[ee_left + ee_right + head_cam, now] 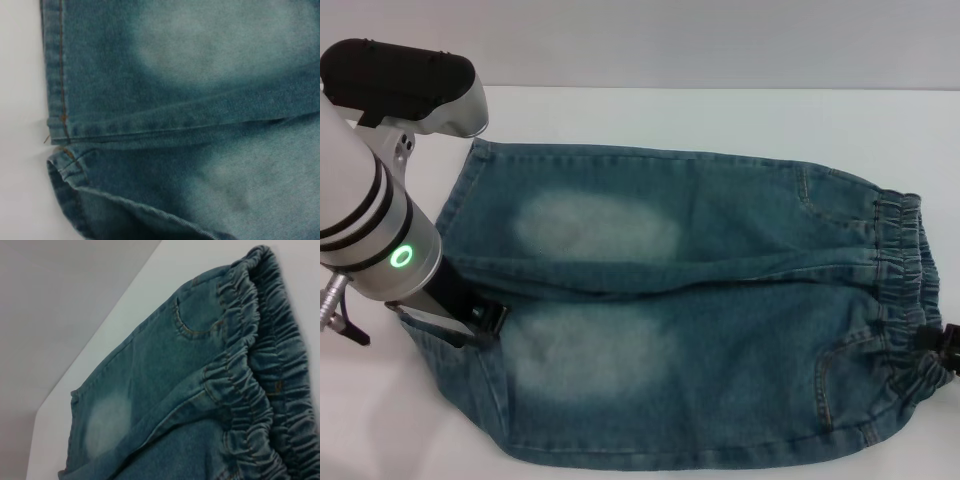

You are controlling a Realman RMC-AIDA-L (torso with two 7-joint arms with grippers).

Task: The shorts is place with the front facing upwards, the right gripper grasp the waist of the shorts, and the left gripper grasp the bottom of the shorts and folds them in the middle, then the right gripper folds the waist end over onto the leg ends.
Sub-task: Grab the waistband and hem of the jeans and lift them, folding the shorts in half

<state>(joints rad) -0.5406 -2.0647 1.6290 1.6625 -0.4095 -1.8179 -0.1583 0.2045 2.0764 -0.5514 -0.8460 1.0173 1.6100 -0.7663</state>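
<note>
The blue denim shorts [700, 300] lie flat and front up on the white table, with pale patches on both legs. The gathered waist end [900, 290] points right and the leg ends [458, 200] point left. My left gripper [478, 322] is down at the near leg's hem, shut on that hem, which curls up a little [65, 170]. Only a sliver of my right gripper [946, 350] shows at the picture's right edge, at the near corner of the waistband, where the cloth bunches towards it. The right wrist view shows the ruffled waistband [250, 365] close up and a stitched pocket [195, 322].
The white table [720, 115] runs around the shorts, with bare surface behind them and at the near left. The left arm's silver body with its green ring light [400, 257] stands over the left edge of the shorts.
</note>
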